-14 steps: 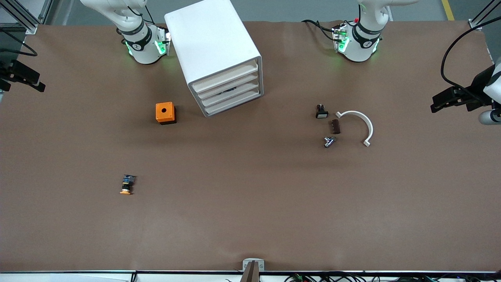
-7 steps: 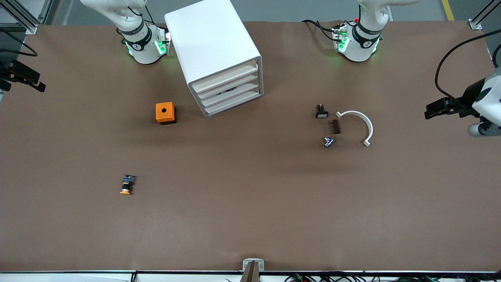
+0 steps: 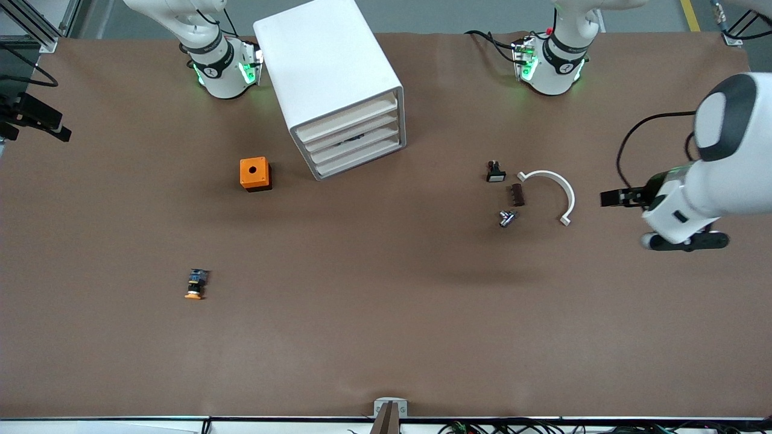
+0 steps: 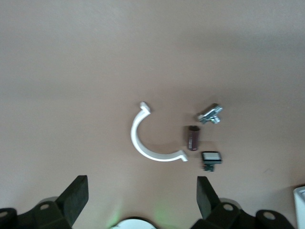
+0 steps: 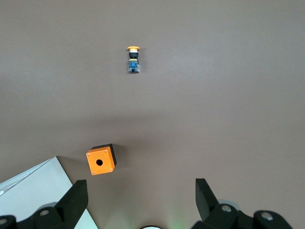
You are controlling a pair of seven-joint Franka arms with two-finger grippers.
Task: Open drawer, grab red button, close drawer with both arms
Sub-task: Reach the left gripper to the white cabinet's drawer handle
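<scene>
The tall white cabinet [image 3: 329, 78] stands between the two arm bases. Its four drawers face the front camera and the left arm's end, and the drawer [image 3: 350, 128], second from the top, is shut flush with the others. The button is in view. My left gripper [image 3: 618, 198] hangs open and empty over the table, beside the white curved piece and toward the left arm's end; its fingers [image 4: 76, 195] stand wide apart. My right gripper [image 3: 36, 117] waits open and empty at the right arm's end of the table, its fingers [image 5: 206, 196] spread wide.
An orange box with a hole [image 3: 256, 173] sits beside the cabinet. An orange-capped button [image 3: 194, 284] lies nearer the front camera. Toward the left arm's end lie a white curved piece [image 3: 552, 190], a black-and-white part [image 3: 496, 172], a brown block [image 3: 517, 194] and a metal part [image 3: 506, 217].
The left arm has swung in from the table's end toward the white curved piece, its gripper still open. The right arm has not moved.
</scene>
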